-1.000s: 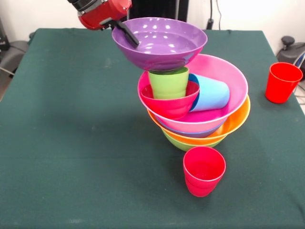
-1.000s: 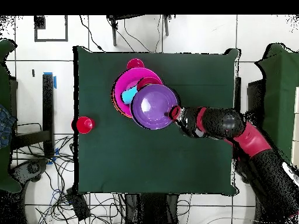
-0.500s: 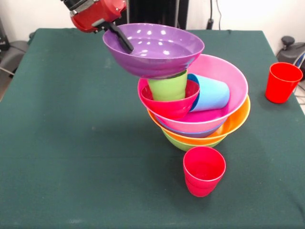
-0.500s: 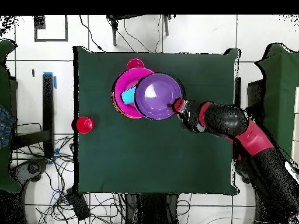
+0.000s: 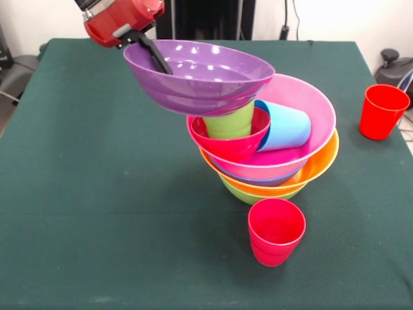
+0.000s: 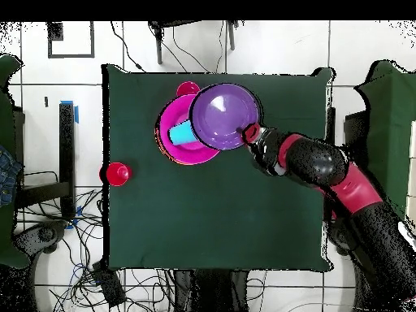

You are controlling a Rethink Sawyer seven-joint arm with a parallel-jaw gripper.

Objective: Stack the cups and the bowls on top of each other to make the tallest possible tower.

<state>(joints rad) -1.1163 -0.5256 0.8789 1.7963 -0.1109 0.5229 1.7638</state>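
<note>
the gripper (image 5: 147, 50), pinching the purple bowl (image 5: 200, 74) by its upper-left rim, holds it tilted on the lime green cup (image 5: 227, 124) at frame centre, so letting go could tip it off the tower (image 5: 271, 169).

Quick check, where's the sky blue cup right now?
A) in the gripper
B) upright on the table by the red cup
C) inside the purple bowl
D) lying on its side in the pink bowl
D: the sky blue cup lies tipped over inside the pink bowl, beside the small red bowl; the gripper holds the purple bowl by its rim.
</note>
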